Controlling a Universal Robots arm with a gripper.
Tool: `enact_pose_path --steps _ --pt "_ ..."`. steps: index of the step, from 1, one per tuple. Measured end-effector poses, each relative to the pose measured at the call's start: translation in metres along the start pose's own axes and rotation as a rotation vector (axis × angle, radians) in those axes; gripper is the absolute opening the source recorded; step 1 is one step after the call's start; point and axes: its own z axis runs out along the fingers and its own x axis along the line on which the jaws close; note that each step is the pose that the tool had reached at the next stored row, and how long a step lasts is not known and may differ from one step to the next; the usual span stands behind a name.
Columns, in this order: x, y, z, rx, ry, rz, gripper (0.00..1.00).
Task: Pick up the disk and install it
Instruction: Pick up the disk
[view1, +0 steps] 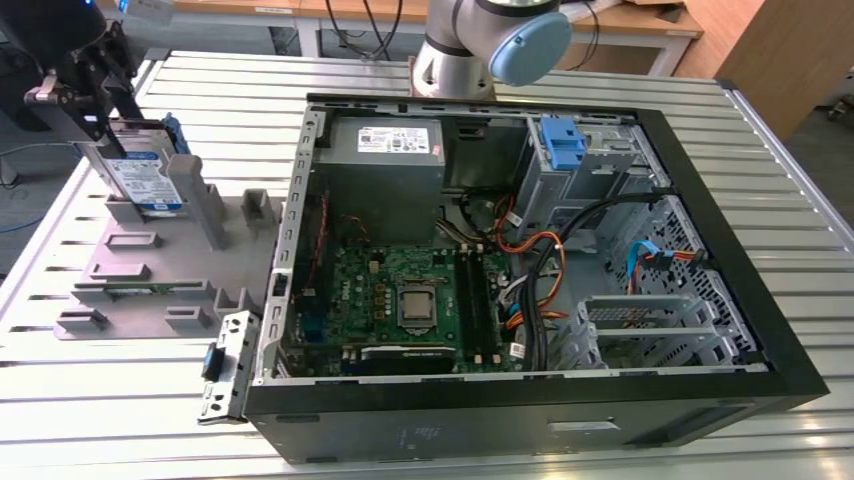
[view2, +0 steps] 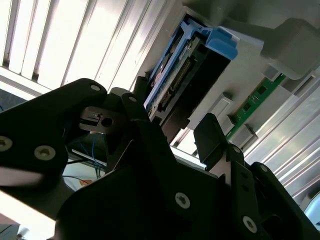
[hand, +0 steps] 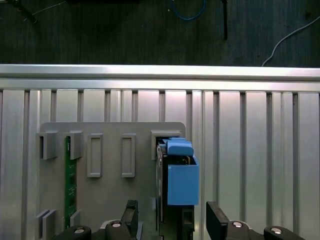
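Near the slatted aluminium bench's (view1: 747, 130) edge at the exterior view's left, the flat silver disk (view1: 144, 178) with its blue plastic carrier frame stands upright in a slot at one end of a grey plastic holder (view1: 147, 270). The black gripper (view1: 118, 140) hangs over it. Its fingers (hand: 131, 214) are spread to either side of the disk, and a gap shows on each side in the first wrist view. An open black computer case (view1: 787, 330) lies beside the holder.

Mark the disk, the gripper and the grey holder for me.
disk (view1: 140, 182), exterior view, on its label.
gripper (hand: 172, 216), first wrist view, midway between fingertips.
grey holder (hand: 107, 200), first wrist view, bare base plate.
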Motion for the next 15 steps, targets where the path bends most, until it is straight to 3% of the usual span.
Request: enact_pose_path --steps 6,13,15 --pt "0.0 0.0 -0.0001 -0.0001 0.0 0.0 0.63" --pt "0.0 0.0 -0.0001 0.0 0.0 0.0 0.39" --pt "0.0 0.0 -0.0001 -0.0001 0.0001 0.0 0.39"
